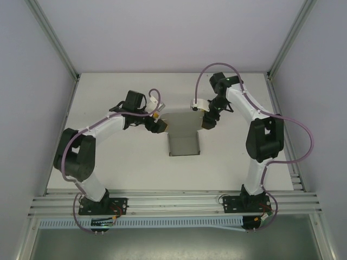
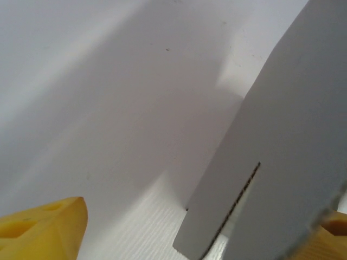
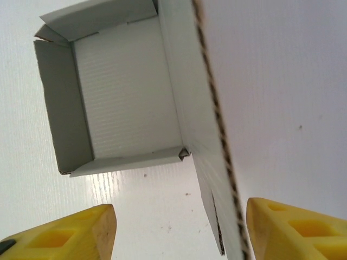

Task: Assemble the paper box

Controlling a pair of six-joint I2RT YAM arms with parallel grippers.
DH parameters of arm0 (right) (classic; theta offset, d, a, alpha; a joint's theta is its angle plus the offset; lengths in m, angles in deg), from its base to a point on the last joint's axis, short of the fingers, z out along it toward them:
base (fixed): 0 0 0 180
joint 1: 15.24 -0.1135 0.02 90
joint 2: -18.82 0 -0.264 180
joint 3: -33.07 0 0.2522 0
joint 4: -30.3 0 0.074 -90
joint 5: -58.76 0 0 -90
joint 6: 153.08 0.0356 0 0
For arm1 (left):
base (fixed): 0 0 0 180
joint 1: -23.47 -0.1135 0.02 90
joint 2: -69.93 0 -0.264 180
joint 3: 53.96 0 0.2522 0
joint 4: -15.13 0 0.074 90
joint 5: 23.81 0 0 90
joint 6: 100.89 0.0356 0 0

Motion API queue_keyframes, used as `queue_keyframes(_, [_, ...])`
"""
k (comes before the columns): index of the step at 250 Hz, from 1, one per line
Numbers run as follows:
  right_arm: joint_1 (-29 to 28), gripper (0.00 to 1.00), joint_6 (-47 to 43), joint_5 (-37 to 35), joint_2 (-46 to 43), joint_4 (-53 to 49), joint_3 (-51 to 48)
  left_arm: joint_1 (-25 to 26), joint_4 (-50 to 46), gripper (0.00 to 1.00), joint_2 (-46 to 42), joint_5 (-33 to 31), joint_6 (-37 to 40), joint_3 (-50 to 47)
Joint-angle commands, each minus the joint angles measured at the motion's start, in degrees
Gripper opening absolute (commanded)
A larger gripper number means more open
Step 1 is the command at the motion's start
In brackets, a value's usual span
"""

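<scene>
Two white and black robot arms trailing purple cables reach inward over a white table. Between them, roughly at the table's middle, lies the thin grey cardboard paper box, well clear of the aluminium rail along the near edge and of the pale enclosure walls. Its long axis runs near to far. A shallow open tray with low walls sits at the near end, mouth up, and a longer plain panel carries on from it toward the far side, between the two grippers. The left gripper crowds the panel's near left corner and hides it from above. The right gripper stands just beside the panel's right edge. From the right wrist the panel shows edge-on between the yellow fingers — its corrugated cut edge close by one finger and well apart from the other. Those jaws stand apart and are not clamped on it. From the left wrist a grey panel with a short slit stands between the yellow fingertips — hard by one and far from the other. These jaws are wide, gripping nothing.
</scene>
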Motion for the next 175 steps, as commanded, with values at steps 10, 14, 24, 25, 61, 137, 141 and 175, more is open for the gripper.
queue_keyframes(10, [-0.4, 0.49, 3.5, 0.3, -0.3, 2.4, -0.9, -0.3, -3.8, 0.69, 1.1, 3.9, 3.5, 1.9])
queue_keyframes(14, [-0.3, 0.46, 3.7, 0.4, -0.2, 2.6, -0.9, -0.3, -3.6, 0.66, 0.9, 3.8, 3.4, 1.7])
queue_keyframes(24, [-0.3, 0.42, 3.8, 0.8, -0.1, 2.5, -1.0, -0.3, -3.1, 0.63, 0.4, 2.9, 3.0, 1.3])
queue_keyframes(25, [-0.4, 0.42, 3.8, 0.8, 0.0, 2.6, -1.0, -0.3, -3.0, 0.63, 0.3, 2.8, 3.0, 1.3])
queue_keyframes(61, [-0.4, 0.37, 4.7, 1.4, -0.1, 4.1, -2.1, -0.3, -1.6, 0.56, -2.1, 1.5, 2.5, 0.3])
queue_keyframes(137, [-0.7, 0.05, 5.9, 2.0, 0.6, 3.8, -1.9, 1.7, -5.0, 0.21, 1.1, 1.1, 4.6, 4.2])
queue_keyframes(141, [-0.7, 0.03, 6.2, 1.9, 0.5, 3.9, -1.9, 2.0, -4.8, 0.16, 1.1, 0.8, 4.6, 4.2])
queue_keyframes(175, [-1.2, 0.0, 11.2, -1.0, -0.8, 8.2, -3.6, 4.2, -2.8, 0.0, 0.2, -5.7, 2.1, 4.1])
